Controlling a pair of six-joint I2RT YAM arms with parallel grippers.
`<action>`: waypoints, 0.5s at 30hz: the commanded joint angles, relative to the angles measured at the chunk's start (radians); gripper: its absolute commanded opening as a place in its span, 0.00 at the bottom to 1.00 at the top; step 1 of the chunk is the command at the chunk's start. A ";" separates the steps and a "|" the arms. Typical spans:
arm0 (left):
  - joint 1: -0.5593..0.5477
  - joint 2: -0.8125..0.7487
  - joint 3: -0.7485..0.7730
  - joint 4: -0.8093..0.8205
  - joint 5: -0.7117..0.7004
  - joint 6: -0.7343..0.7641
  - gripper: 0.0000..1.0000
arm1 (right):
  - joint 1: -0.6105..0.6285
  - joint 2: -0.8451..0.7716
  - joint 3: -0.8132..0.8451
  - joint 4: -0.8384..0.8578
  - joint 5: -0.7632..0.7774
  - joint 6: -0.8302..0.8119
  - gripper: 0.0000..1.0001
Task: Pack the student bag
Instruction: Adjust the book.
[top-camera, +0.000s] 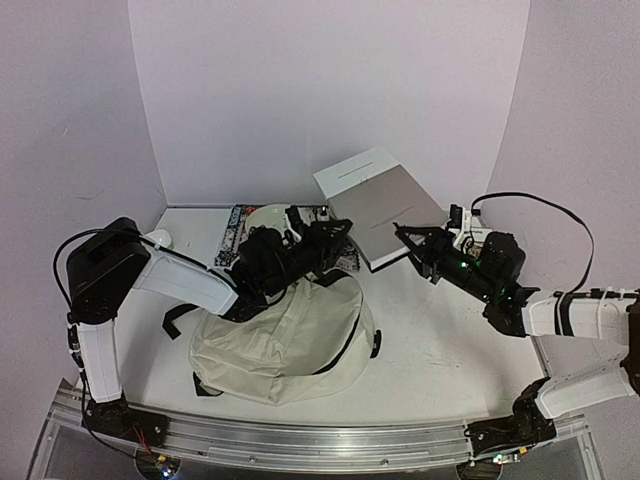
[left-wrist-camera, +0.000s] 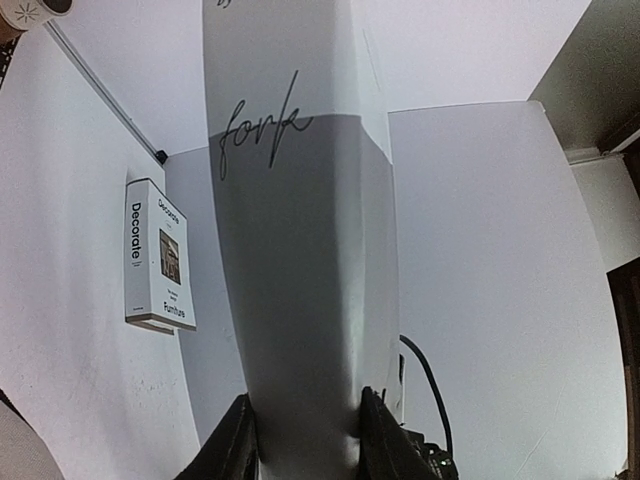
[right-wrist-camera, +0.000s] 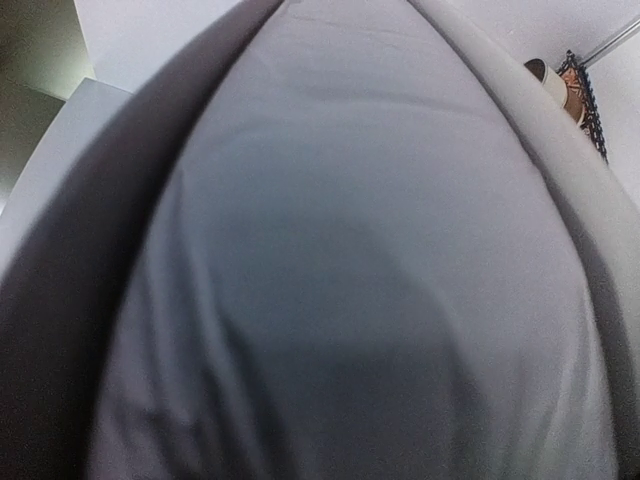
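The student bag (top-camera: 280, 340), a cream backpack with black straps, lies slumped at the near middle of the table. A large grey and white book (top-camera: 385, 205) with the script word "fork" on it (left-wrist-camera: 290, 250) sits tilted behind the bag. My left gripper (top-camera: 340, 233) is shut on its near left edge, and both fingers (left-wrist-camera: 245, 440) press the cover. My right gripper (top-camera: 403, 235) is at the book's near right edge. The grey cover (right-wrist-camera: 340, 280) fills the right wrist view and hides the jaws.
A patterned magazine (top-camera: 240, 225) with a pale round thing (top-camera: 275, 215) on it lies behind the bag on the left. A small white object (top-camera: 160, 240) is by the left wall. A white "Decorate" book (left-wrist-camera: 160, 255) shows in the left wrist view. Walls close three sides.
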 joint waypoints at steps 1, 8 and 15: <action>-0.014 -0.055 -0.033 0.040 -0.024 0.074 0.37 | 0.014 -0.006 0.049 0.083 -0.027 -0.011 0.38; -0.010 -0.087 -0.097 0.039 -0.040 0.106 0.55 | 0.013 -0.004 0.045 0.082 -0.010 -0.007 0.31; -0.007 -0.189 -0.187 -0.019 -0.029 0.257 0.73 | 0.012 0.000 0.043 0.072 0.009 -0.016 0.32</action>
